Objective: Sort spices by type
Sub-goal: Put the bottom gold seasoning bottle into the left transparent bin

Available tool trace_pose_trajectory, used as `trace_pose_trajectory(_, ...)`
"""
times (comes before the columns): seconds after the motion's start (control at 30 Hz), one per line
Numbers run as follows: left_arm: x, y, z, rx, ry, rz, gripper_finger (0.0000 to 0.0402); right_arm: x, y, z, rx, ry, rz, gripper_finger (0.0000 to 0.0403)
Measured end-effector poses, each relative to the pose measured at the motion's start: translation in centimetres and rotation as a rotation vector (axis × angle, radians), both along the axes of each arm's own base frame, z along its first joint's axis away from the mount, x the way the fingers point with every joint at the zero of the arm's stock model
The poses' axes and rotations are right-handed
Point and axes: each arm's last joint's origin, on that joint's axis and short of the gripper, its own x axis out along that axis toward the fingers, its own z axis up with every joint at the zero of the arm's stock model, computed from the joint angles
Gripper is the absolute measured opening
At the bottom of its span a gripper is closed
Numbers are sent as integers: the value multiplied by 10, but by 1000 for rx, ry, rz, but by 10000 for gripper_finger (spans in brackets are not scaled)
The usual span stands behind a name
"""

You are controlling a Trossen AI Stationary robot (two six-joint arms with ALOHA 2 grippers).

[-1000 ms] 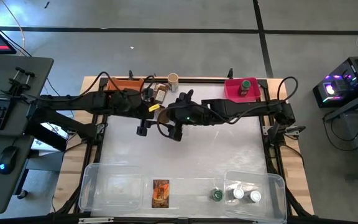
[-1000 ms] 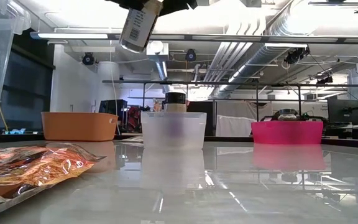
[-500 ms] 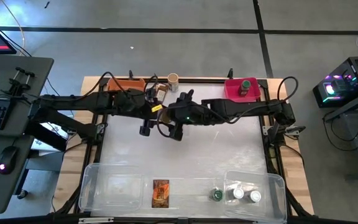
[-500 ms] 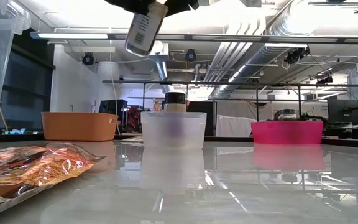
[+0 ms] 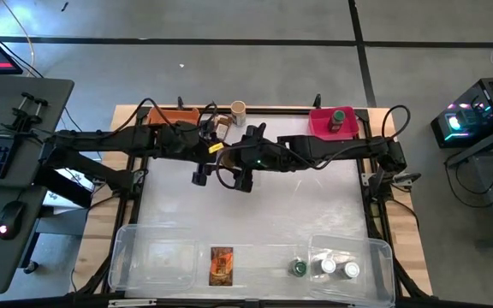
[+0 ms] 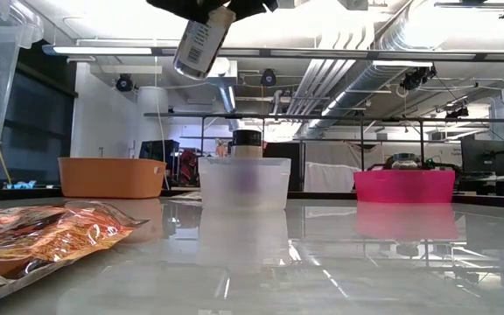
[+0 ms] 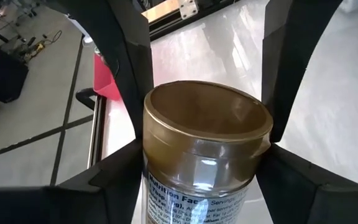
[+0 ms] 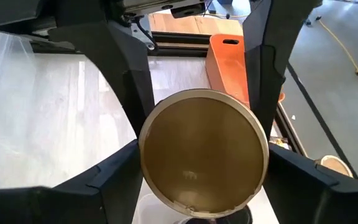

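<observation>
A spice jar (image 6: 198, 44) with a tan cap (image 8: 204, 152) and a white label hangs high over the middle of the table. It is tilted, with its cap uppermost. My left gripper (image 7: 207, 93) reaches in from the table's left and my right gripper (image 8: 197, 93) from its right. They meet at the jar (image 5: 217, 151), each with a finger on either side of its cap end. In the high view the arms hide most of the jar. More spices lie near the front edge: an orange-brown packet (image 5: 221, 265) and three small jars (image 5: 299, 269). My left gripper pinches the jar just below the cap rim (image 7: 157, 134), one finger on each side, slanting down from the table's left. The labelled body hangs below the fingers, tilted and clear of the table. My right gripper has its two fingers against opposite sides of the cap (image 8: 151, 155), which faces its camera. It comes slanting down from the table's right. The jar's body is hidden behind the cap.
At the far edge stand an orange bin (image 6: 112, 178) on the left and a pink bin (image 6: 403, 185) on the right holding a green-capped jar (image 5: 338, 115). Between them is a small clear tub (image 6: 243, 182) with a dark-capped jar (image 6: 246, 140). A long clear tub (image 5: 144, 252) spans the near edge.
The held jar has shifted a little toward the table's right while still hanging high between the two grippers. Both arms have otherwise stayed in place.
</observation>
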Motion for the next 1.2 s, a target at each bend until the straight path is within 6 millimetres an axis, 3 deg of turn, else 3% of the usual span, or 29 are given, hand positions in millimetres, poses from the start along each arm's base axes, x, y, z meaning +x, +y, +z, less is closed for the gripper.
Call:
trace_pose_trajectory(0.2, 0, 2, 0, 50, 1, 66, 284, 0, -2, 0, -20, 0, -6, 276)
trace_pose_trajectory(0.63, -12, 3, 9, 90, 124, 104, 289, -3, -16, -4, -16, 54, -48, 275)
trace_pose_trajectory(0.77, -33, 6, 14, 93, 200, 188, 289, -7, -16, -4, -23, 89, -47, 275)
trace_pose_trajectory(0.97, -80, 6, 38, -261, 37, 319, 289, -11, -11, 8, 52, 20, -14, 275)
trace_pose_trajectory(1.2, -140, -2, 67, -547, -241, 427, 289, 4, 31, 12, 228, -125, 292, 275)
